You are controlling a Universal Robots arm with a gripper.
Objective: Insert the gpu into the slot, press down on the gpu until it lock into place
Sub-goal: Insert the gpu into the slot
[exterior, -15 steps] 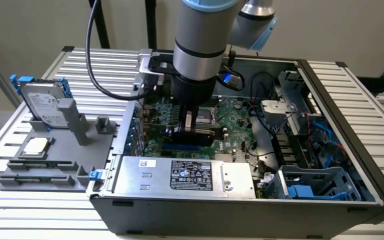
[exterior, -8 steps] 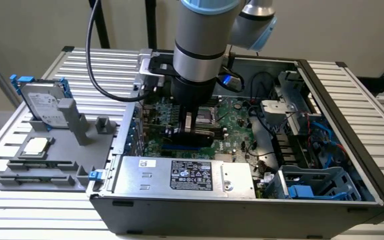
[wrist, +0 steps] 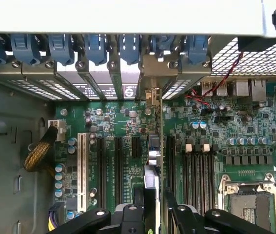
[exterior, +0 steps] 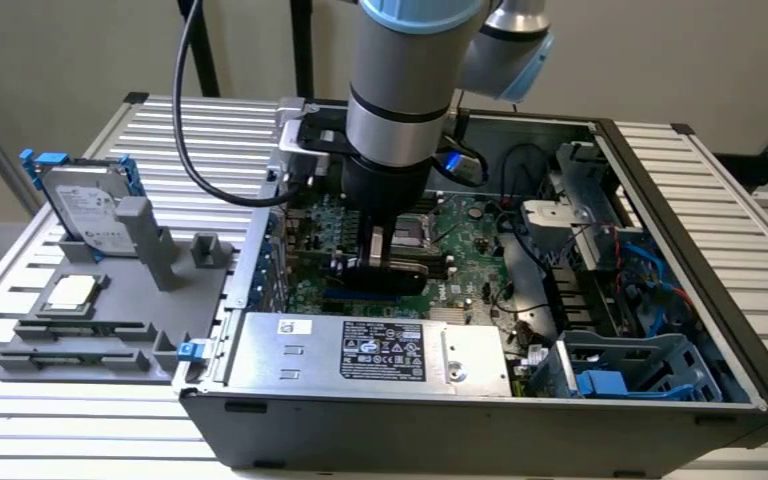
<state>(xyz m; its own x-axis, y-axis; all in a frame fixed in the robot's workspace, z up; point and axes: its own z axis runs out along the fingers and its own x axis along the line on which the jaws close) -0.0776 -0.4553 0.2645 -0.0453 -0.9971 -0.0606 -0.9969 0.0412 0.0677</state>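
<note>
Hand (wrist: 154, 197) is pinching the gpu (wrist: 152, 175) edge-on between its fingers; the gpu is standing upright over the motherboard (wrist: 201, 126), one end reaching the motherboard's rear bracket row (wrist: 104, 83).

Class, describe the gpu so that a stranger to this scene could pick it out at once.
Inside the open computer case lies the green motherboard. Over its long slots, the gripper clamps the gpu. It is the one thin black card standing edge-on; neighbouring slots are empty, and the power supply is a silver box.
</note>
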